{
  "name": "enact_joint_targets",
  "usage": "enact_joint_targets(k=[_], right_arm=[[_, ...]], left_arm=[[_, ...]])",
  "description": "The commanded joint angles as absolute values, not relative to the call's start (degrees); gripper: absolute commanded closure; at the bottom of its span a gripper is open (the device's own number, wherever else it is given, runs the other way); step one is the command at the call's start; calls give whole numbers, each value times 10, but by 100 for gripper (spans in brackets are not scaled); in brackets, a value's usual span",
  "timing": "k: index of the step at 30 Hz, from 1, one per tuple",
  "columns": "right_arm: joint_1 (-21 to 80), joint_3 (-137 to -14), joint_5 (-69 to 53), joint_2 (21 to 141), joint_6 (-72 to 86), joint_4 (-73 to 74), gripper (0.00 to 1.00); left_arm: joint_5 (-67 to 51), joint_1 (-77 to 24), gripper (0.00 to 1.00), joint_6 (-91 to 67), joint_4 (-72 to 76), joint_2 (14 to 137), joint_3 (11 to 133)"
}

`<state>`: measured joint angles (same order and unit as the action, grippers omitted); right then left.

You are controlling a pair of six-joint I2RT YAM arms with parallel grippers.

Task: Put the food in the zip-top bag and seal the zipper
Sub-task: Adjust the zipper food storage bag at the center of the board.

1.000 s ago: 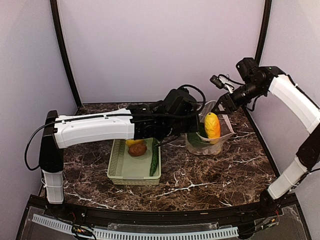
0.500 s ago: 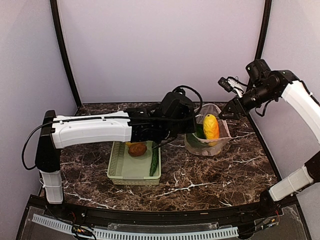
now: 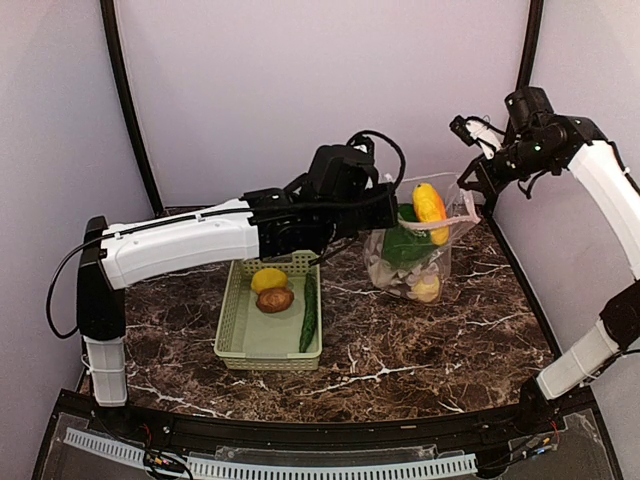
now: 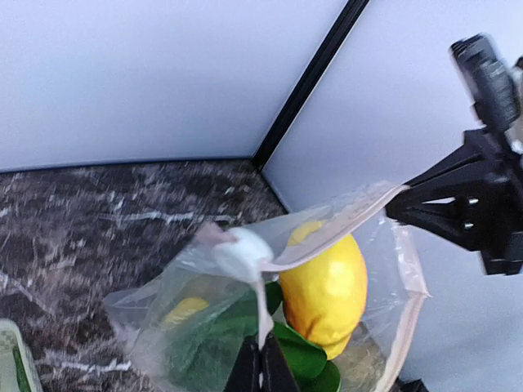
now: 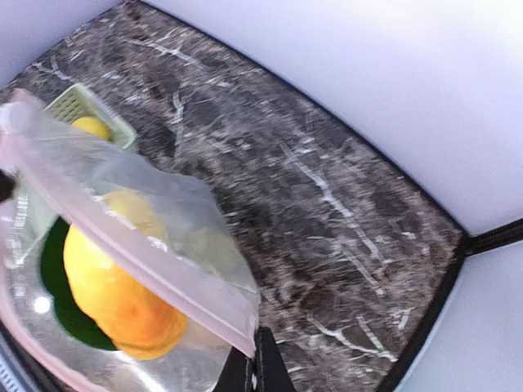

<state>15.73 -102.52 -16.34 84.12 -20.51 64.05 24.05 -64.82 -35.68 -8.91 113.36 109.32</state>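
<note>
The clear zip-top bag (image 3: 408,262) hangs in the air above the marble table, stretched between both grippers. Inside it sit an orange-yellow fruit (image 3: 430,205), a green-white bok choy (image 3: 400,243) and a yellow piece (image 3: 427,289). My left gripper (image 4: 261,369) is shut on the bag's left edge just below the white slider (image 4: 239,250). My right gripper (image 5: 257,369) is shut on the bag's right corner at the end of the pinkish zipper (image 5: 139,255). The mouth gapes between them. A lemon (image 3: 268,280), a brown potato (image 3: 275,300) and a dark green cucumber (image 3: 309,310) lie in the basket.
A pale green lattice basket (image 3: 228,322) stands on the dark marble table (image 3: 420,350) left of the bag. The left arm's white link (image 3: 180,245) reaches across above the basket's back edge. Black frame posts (image 3: 130,130) and pale walls enclose the back and sides.
Both arms have risen and lifted the bag off the table. The right gripper, open before, has shut on the bag's right corner. The zipper strip is now pulled taut.
</note>
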Motion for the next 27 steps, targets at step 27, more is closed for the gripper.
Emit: enact_joint_targets(k=[27], right_arm=[[140,-894,-199,838,-194,566,100]], left_arm=[[128,-597,99,-299,-7,1205,1097]])
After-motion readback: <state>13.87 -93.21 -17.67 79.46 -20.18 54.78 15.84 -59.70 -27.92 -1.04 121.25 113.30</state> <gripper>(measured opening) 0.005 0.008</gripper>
